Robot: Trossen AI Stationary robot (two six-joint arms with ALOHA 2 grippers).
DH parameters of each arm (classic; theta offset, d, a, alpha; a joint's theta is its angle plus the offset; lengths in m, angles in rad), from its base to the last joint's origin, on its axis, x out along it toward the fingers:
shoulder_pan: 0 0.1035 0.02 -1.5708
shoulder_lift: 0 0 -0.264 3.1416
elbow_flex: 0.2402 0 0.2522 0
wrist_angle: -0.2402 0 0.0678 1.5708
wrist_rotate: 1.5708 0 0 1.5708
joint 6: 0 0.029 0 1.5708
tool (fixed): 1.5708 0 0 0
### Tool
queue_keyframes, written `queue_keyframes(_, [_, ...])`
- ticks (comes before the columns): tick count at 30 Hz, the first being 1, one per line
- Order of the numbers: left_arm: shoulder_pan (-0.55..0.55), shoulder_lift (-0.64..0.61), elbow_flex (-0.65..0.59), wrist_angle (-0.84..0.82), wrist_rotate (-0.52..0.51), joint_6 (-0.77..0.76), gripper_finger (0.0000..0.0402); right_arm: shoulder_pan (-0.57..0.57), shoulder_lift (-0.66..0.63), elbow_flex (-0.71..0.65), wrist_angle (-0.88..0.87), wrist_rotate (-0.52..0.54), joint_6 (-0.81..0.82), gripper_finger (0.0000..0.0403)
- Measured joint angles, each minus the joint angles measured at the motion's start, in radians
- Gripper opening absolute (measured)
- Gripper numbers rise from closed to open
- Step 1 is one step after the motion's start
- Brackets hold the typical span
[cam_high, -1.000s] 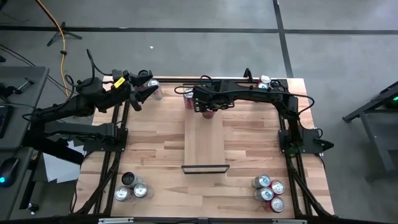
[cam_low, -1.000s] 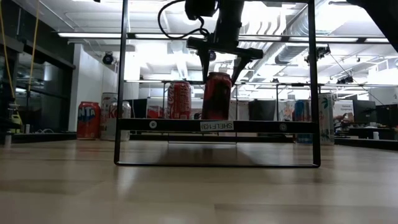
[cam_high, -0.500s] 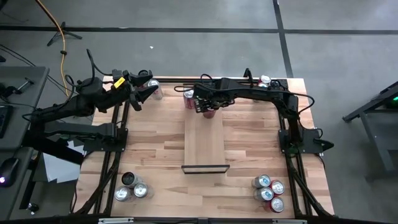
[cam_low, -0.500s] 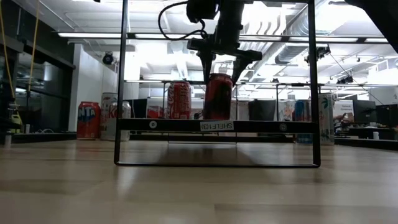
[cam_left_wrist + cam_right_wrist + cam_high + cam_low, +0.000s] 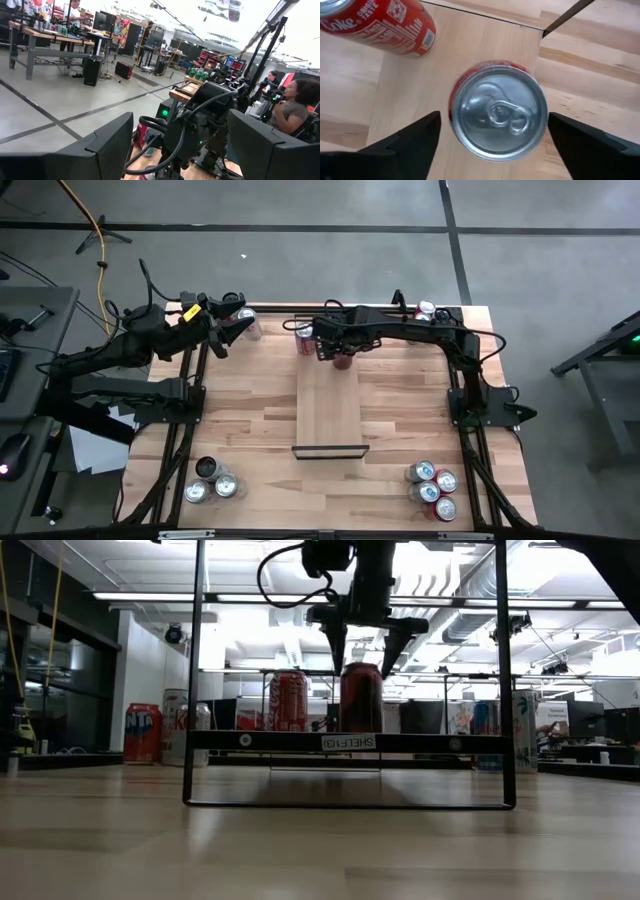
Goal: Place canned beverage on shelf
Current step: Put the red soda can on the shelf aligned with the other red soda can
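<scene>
The shelf [image 5: 329, 408] board lies bare from its near rail up to the dark red can [image 5: 342, 360] standing upright at its far end. A red cola can [image 5: 304, 338] stands just beside that can, on the board's far left corner. The right claw [image 5: 331, 347] hangs straight above the dark red can, fingers [image 5: 410, 140] spread clear of its sides. Can clusters crowd the bench's [image 5: 250, 425] near left [image 5: 212, 482] and near right [image 5: 432, 488] corners.
</scene>
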Motion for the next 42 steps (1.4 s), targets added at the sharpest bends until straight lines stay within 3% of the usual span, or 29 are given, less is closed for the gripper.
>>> queue_keyframes(5, [0.000,0.000,0.000,0.000,0.000,0.000,0.0270,0.000,0.000,0.000,-0.001,-0.013,0.011,0.0380])
queue_keyframes(15, [0.000,0.000,0.000,0.000,0.000,0.000,0.0270,-0.026,-0.010,0.000,-0.093,-0.067,-0.181,0.0382])
queue_keyframes(26, [0.000,0.000,0.000,0.000,0.000,-0.007,0.0270,-0.026,-0.129,0.000,-0.099,-0.120,-0.531,0.0383])
queue_keyframes(32, [0.000,0.000,0.000,0.000,-0.001,-0.026,0.0270,-0.045,-0.216,0.000,-0.118,-0.103,-0.938,0.0383])
queue_keyframes(36, [0.000,0.000,0.000,0.000,-0.001,-0.027,0.0270,-0.070,-0.245,0.000,-0.082,-0.107,-0.943,0.0383])
queue_keyframes(38, [0.000,0.000,0.000,0.000,-0.004,-0.027,0.0270,-0.093,-0.246,0.000,-0.079,-0.212,-0.991,0.0383])
queue_keyframes(42, [0.000,0.000,0.000,-0.001,-0.014,-0.027,0.0270,-0.151,-0.238,0.000,-0.062,-0.554,-1.214,0.0383])
